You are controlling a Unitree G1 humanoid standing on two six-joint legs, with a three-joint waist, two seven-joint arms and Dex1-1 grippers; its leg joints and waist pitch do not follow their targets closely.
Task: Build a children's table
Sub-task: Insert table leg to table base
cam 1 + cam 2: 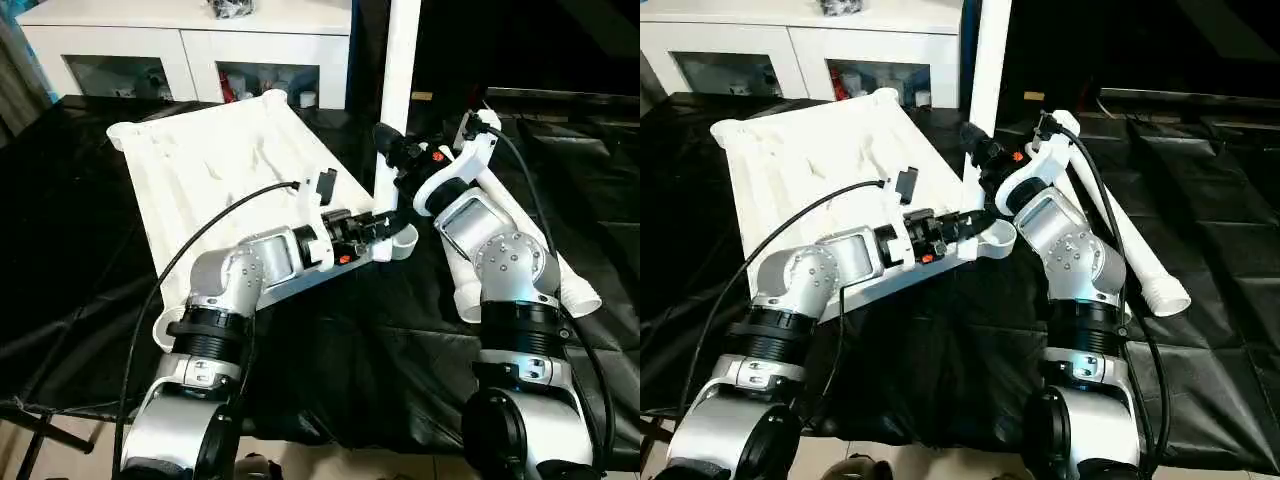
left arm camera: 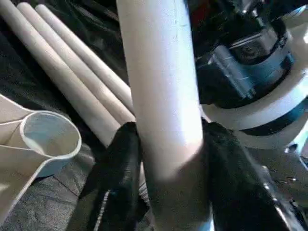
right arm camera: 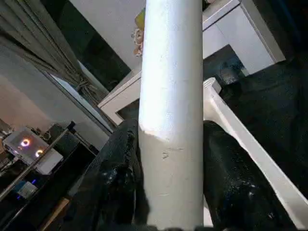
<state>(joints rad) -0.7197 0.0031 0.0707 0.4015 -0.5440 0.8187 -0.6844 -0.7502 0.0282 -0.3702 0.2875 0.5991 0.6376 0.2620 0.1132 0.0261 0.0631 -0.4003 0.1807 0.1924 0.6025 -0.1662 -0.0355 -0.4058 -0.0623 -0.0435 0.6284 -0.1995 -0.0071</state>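
The white tabletop (image 1: 215,165) lies underside up on the black cloth, its ribs showing. One white leg (image 1: 398,80) stands upright beside the tabletop's near right corner socket (image 1: 405,243). My left gripper (image 1: 385,222) is shut on the leg's lower end, just next to that socket (image 2: 48,137). Higher up the same leg, my right gripper (image 1: 392,148) is shut on it too, black fingers (image 3: 120,168) on either side. The leg's foot is beside the socket, not in it. Three more legs (image 2: 72,72) lie side by side on the cloth to the right (image 1: 1130,240).
A white cabinet with glass doors (image 1: 190,45) stands behind the table edge at the back. Black cloth (image 1: 80,250) covers the work surface. My right forearm (image 1: 500,250) lies over the spare legs. A cable (image 1: 200,235) loops over my left forearm.
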